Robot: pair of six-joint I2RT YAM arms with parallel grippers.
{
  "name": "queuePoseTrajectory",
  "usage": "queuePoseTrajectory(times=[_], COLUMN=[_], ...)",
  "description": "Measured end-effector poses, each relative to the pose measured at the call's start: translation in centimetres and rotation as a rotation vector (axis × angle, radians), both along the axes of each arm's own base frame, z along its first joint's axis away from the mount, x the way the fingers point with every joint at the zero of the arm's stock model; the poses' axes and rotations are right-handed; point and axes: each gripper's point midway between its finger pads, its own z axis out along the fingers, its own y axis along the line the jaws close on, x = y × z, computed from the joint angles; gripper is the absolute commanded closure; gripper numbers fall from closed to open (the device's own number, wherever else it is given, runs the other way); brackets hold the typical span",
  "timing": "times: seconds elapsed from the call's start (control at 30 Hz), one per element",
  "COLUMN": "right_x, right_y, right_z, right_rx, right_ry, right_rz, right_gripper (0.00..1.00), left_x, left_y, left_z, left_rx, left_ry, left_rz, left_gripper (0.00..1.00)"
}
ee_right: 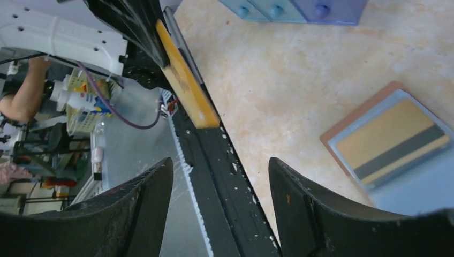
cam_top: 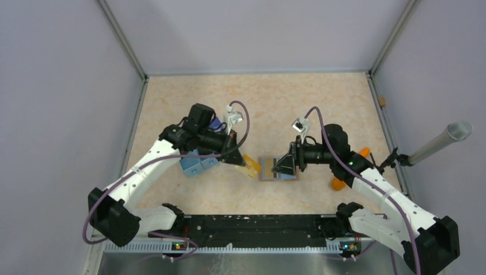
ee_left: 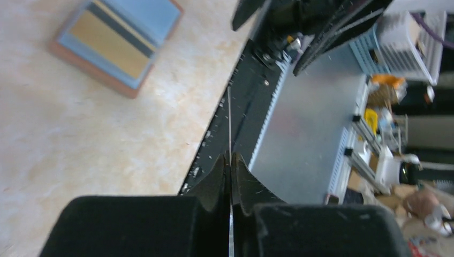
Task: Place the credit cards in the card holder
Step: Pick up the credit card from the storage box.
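Between the tips of your clenched left claw sits a thin yellow-gold rectangular card. Just below your released right claw lies the flat brown leather card holder, with a striped gold card on it.

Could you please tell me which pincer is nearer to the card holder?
Right: the right pincer hangs open over the card holder; the left pincer, gripping a yellow card, sits beside it.

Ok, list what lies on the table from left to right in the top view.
blue box → wallet → orange object → microphone
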Motion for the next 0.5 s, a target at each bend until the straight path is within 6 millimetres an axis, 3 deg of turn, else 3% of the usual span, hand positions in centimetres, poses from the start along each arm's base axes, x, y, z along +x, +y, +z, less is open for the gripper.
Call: queuePoseTrajectory(times=[0.23, 0.37, 0.5], right_x=[-2.8, -4.4, -5.1], right_y=[2.5, 4.1, 5.1], right_z=[0.5, 0.1, -0.3], right_rx=[0.054, 0.061, 0.064], right_ry=[0.033, 0.055, 0.064], right_rz=[0.168, 0.253, 0.279], right_gripper=[0.50, 0.67, 0.94], left_x=[-4.4, -4.5, -4.2], left_y=[-2.5, -2.9, -3.3], left_z=[-1.6, -1.7, -1.7], left_rx=[-0.013, -0.041, -0.061], left_ry=[0.070, 0.069, 0.063], left_rz=[-0.222, -0.236, -0.222], left_gripper=[1.00, 1.00, 1.00])
